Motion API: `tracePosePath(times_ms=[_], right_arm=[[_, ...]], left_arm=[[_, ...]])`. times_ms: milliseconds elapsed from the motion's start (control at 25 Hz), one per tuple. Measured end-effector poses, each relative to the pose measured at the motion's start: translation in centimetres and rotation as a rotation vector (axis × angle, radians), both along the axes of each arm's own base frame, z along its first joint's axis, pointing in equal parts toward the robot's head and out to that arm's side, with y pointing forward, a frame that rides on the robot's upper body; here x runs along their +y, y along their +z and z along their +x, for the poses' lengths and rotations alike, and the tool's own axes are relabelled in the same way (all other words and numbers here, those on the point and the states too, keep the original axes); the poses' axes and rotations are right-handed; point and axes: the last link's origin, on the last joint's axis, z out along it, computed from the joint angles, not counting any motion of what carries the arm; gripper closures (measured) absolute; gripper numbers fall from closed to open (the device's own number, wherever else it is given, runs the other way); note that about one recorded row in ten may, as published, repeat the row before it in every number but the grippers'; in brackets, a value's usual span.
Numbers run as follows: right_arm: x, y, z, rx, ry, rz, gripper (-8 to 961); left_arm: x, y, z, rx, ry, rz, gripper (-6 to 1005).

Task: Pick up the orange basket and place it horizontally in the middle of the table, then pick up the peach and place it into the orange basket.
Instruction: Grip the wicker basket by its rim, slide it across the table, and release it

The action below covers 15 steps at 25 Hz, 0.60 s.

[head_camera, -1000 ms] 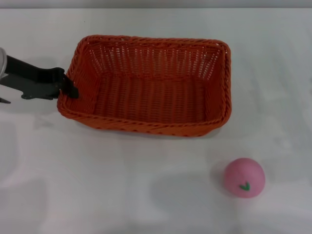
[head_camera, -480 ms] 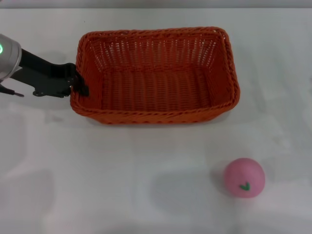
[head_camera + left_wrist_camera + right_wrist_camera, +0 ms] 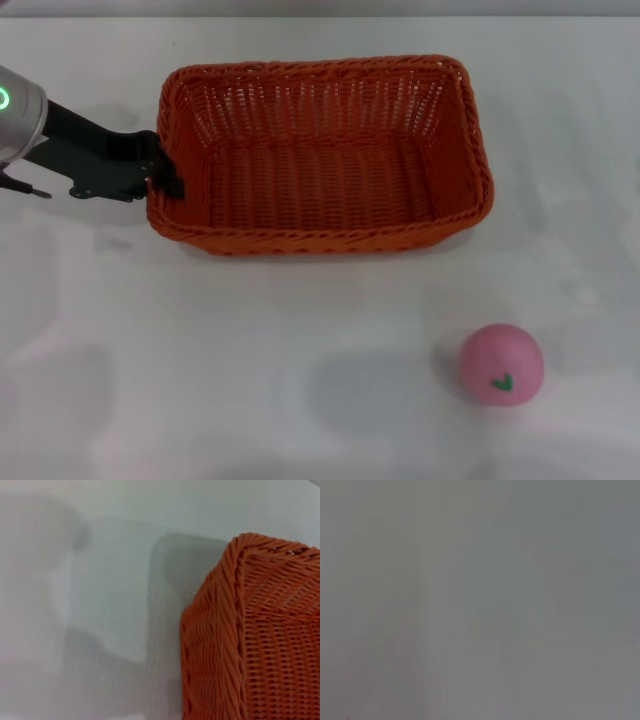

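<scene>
Your left hand (image 3: pixel 170 184) grips the orange basket (image 3: pixel 320 155), now lying horizontal mid-surface; release it, then fetch the peach (image 3: pixel 501 363).

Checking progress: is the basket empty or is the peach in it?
Empty. The basket shows only bare weave inside; the peach lies on the table.

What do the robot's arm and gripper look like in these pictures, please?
Only the left arm shows: a silver-grey rounded wrist segment with a small green light, ending in the left gripper, a matte black, angular bracket-like body with short black jaws. No cables are visible. The right arm is out of view.
</scene>
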Motion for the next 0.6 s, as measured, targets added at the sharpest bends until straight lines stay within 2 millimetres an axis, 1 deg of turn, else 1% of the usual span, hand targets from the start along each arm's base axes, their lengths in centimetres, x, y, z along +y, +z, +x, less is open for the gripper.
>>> tracePosePath(times_ms=[600], right_arm=[[-0.20,-0.10,-0.06,0.005,0.003,-0.001,292]], left_arm=[[-0.17,-0.68,0.34,-0.009,-0.014,-0.049,737]])
